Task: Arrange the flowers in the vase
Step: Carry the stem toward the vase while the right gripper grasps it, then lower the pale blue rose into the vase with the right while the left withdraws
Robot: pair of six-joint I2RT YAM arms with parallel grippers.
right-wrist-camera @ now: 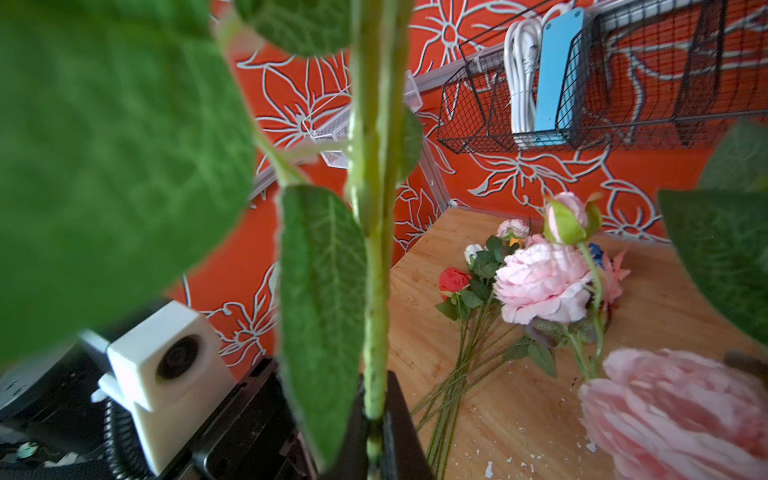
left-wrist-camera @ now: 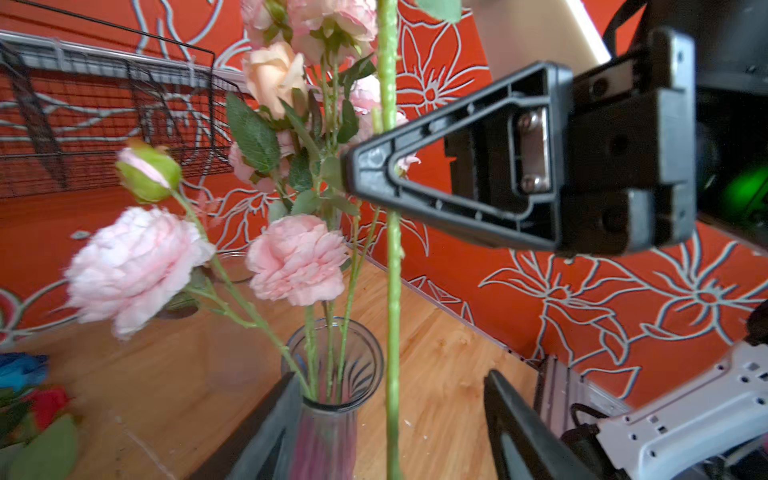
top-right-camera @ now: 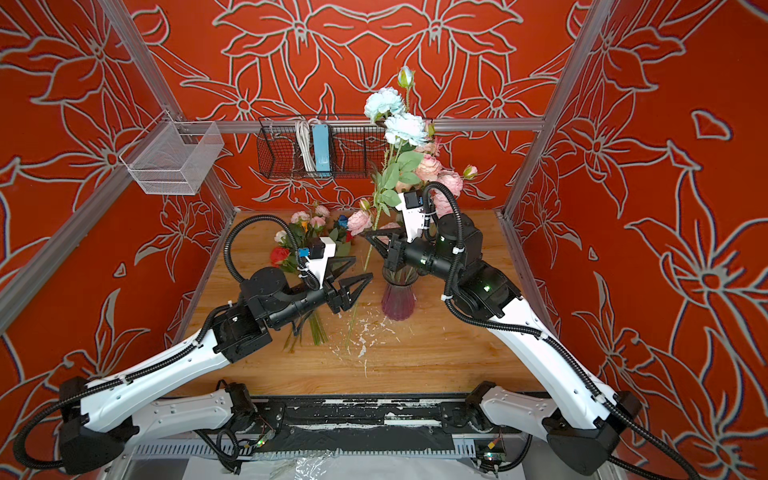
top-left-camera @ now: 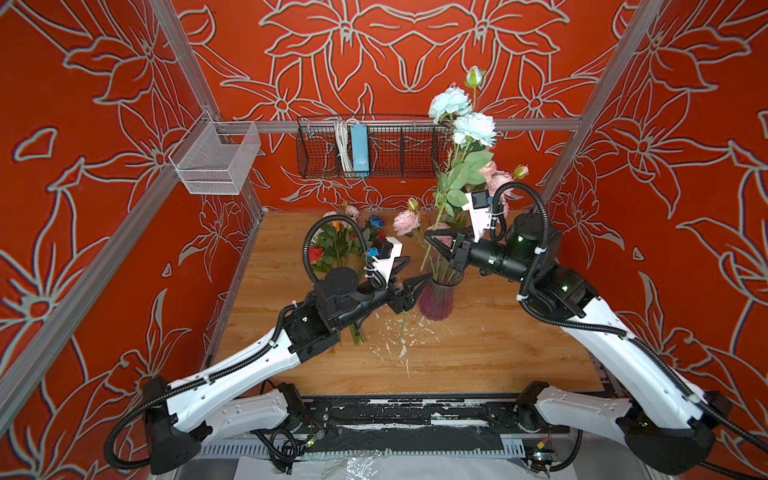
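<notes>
A purple glass vase (top-left-camera: 436, 299) (top-right-camera: 398, 301) (left-wrist-camera: 328, 428) stands mid-table with several pink flowers (left-wrist-camera: 297, 257) in it. My right gripper (top-left-camera: 428, 237) (top-right-camera: 368, 236) (right-wrist-camera: 376, 415) is shut on the long green stem (left-wrist-camera: 392, 291) of a tall branch of light blue flowers (top-left-camera: 473, 129) (top-right-camera: 405, 129). That stem hangs just outside the vase mouth, with its lower end near the table. My left gripper (top-left-camera: 417, 270) (top-right-camera: 362, 268) (left-wrist-camera: 390, 376) is open beside the vase; the stem passes between its fingers without touching them. More flowers (top-left-camera: 336, 245) (right-wrist-camera: 455, 280) lie in a pile at the back left.
A black wire basket (top-left-camera: 374, 145) with a blue power strip hangs on the back rail. A white mesh basket (top-left-camera: 216, 158) hangs on the left frame. White flakes (top-left-camera: 399, 332) litter the wooden table in front of the vase.
</notes>
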